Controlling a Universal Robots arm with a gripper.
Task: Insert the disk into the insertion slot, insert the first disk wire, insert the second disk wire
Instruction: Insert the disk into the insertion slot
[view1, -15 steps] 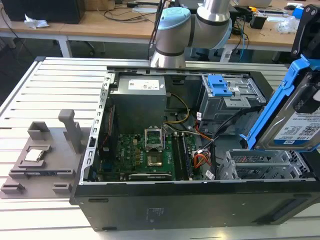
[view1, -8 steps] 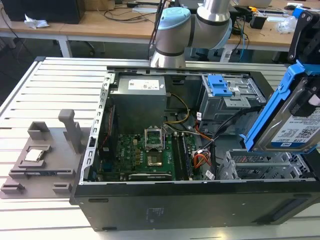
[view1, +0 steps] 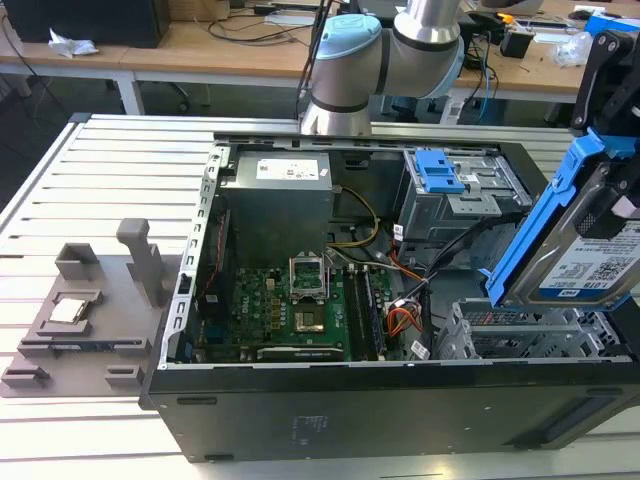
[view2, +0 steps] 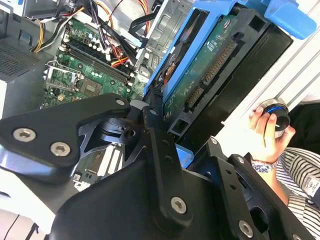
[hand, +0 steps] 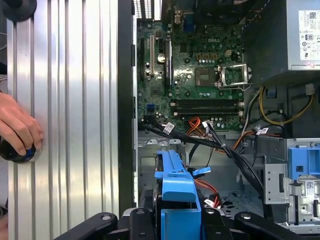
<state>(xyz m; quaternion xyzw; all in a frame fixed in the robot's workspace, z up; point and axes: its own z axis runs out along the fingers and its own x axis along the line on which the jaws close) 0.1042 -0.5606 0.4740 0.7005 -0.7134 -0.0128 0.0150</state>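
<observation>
We see the gripper clamped on the disk, gripping the blue carrier from both sides, so the drive hangs steeply tilted with its label facing the camera at the exterior view's right. The disk is in the air just above the insertion slot, the low perforated silver cage in the open computer case, and no part of it is inside the bay. Beside the case, a person's hand rests on a round knob on the ribbed metal table.
</observation>
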